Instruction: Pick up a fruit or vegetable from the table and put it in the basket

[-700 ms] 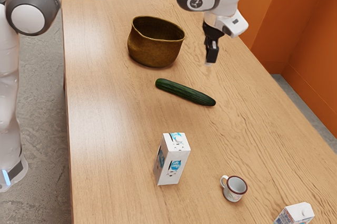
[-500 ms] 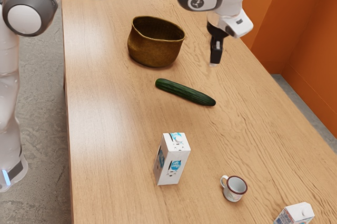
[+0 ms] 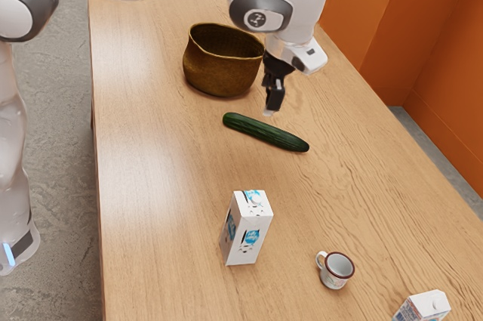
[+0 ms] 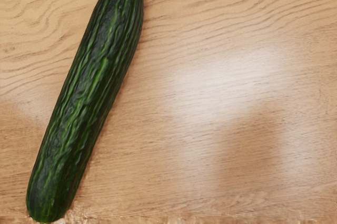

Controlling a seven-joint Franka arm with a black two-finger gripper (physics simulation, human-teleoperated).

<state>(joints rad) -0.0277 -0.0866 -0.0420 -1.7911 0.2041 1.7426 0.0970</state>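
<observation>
On the bench [image 3: 151, 162], the basket [image 3: 223, 75] stands farthest back in the exterior view. The cucumber [image 3: 266, 133] lies before it, near but apart, slanting from a far end at the exterior view's left to a nearer end at its right. Before the cucumber, the upright carton [image 3: 245, 234] stands well apart from it. The mug [image 3: 336, 271] sits upright, nearer the camera and to the exterior view's right of that carton, its handle towards it. The second carton [image 3: 423, 308] is nearer still and farther right, partly cut off. The floor [image 3: 64, 147] lies to the exterior view's left of the bench.
</observation>
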